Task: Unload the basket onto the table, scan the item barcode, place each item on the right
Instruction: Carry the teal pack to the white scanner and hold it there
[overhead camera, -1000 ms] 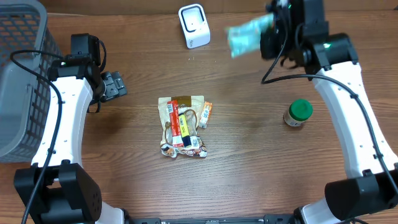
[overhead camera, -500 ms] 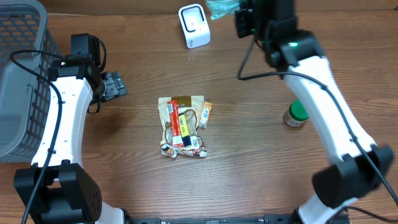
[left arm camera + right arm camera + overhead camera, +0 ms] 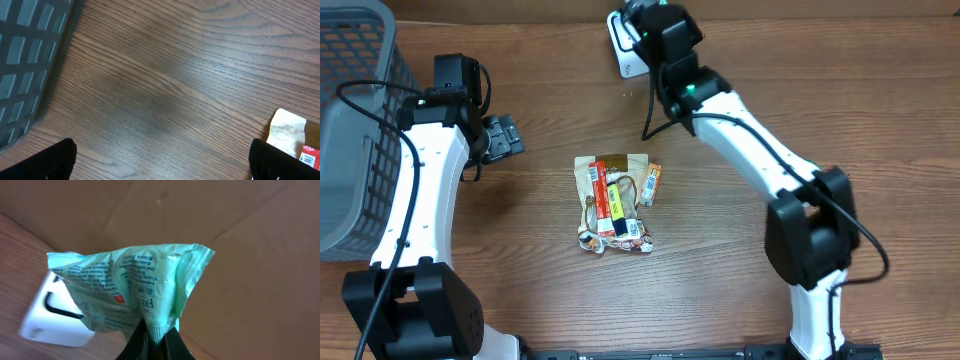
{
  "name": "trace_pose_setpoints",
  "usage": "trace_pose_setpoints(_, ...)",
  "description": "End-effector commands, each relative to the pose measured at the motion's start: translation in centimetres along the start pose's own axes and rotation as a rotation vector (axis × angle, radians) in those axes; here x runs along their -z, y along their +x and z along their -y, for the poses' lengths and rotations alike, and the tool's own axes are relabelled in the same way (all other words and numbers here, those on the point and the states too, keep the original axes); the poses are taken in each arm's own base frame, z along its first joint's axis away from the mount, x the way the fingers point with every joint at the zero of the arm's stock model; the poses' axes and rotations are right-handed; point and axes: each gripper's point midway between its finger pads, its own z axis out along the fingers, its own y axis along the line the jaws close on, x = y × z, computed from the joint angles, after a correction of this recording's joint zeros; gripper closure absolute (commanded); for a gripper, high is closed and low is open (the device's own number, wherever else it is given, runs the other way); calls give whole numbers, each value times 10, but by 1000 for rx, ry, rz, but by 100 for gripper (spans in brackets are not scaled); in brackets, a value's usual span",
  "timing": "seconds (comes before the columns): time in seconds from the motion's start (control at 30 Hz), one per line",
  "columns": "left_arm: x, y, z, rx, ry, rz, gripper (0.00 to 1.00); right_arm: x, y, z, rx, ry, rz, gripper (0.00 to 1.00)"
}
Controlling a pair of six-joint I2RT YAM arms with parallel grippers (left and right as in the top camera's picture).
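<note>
A pale green printed packet hangs from my right gripper, which is shut on its crimped edge. Behind the packet, at the lower left of the right wrist view, stands the white scanner. From overhead, my right gripper is over the scanner at the table's back edge, and the arm hides the packet. My left gripper is open over bare wood at the left, its black fingertips wide apart with nothing between them.
A pile of snack packets lies mid-table; its beige corner shows in the left wrist view. A grey mesh basket stands at the far left, beside my left gripper. A cardboard wall rises behind the scanner.
My right arm has swung left along the back of the table with the green packet, from the right side to over the scanner. The left arm has not moved.
</note>
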Motion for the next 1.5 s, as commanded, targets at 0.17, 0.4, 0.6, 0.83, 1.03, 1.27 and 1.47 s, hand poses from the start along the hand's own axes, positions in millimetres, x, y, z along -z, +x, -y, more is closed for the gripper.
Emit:
trace_pose_setpoints(0.17,8,-6,0,-16,5,29,0,-33,7,2,13,138,45,96)
trace_pose_setpoints(0.4,8,-6,0,-16,5,30,0,-34,-17,15,-69,210,175,96)
trace_pose_setpoints(0.6,8,-6,0,-16,4,29,0,-44,-10,18,-10,194,178,96)
trace_pose_setpoints(0.83,8,-6,0,-16,5,29,0,-58,0,6,251,235,180,96)
trace_pose_setpoints(1.03,8,-6,0,-16,4,29,0,-69,14,-12,302,223,173,96)
trace_pose_setpoints(1.27,8,-6,0,-16,4,29,0,-75,26,-38,304,196,154,96)
trace_pose_setpoints(1.47,8,-6,0,-16,4,29,0,-75,28,-40,308,189,149,96)
